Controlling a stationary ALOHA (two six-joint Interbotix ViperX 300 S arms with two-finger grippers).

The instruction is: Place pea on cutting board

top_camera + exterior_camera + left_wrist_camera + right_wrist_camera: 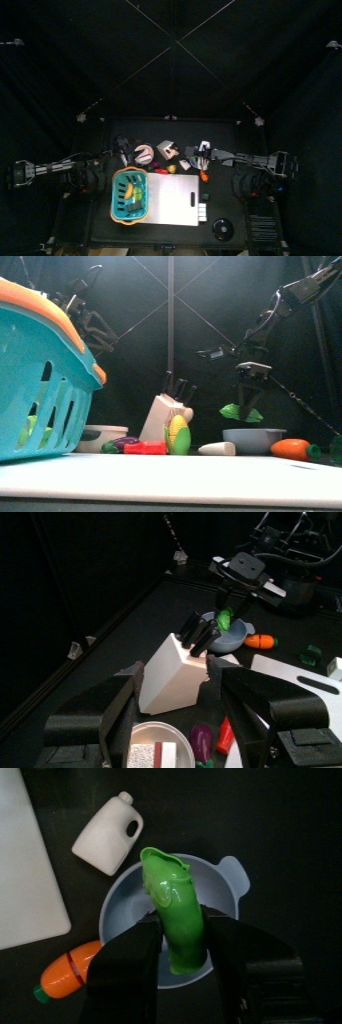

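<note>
The pea (167, 883) is a green pod, and my right gripper (179, 944) is shut on its lower half. It hangs just over a grey bowl (222, 886). In the front view the pea (242, 412) dangles below the right gripper (249, 384), above the bowl (254, 439). The white cutting board (178, 203) lies at the table's front beside the basket; its edge shows in the right wrist view as the cutting board (27, 858), apart from the bowl. My left gripper (181, 717) stands open near the knife block (171, 674), holding nothing.
A teal-and-orange basket (40, 376) stands at the front left. A carrot (74, 968) and a white bottle (110, 833) lie beside the bowl. Corn (178, 436), small toy foods and a white bowl (160, 747) sit around the knife block.
</note>
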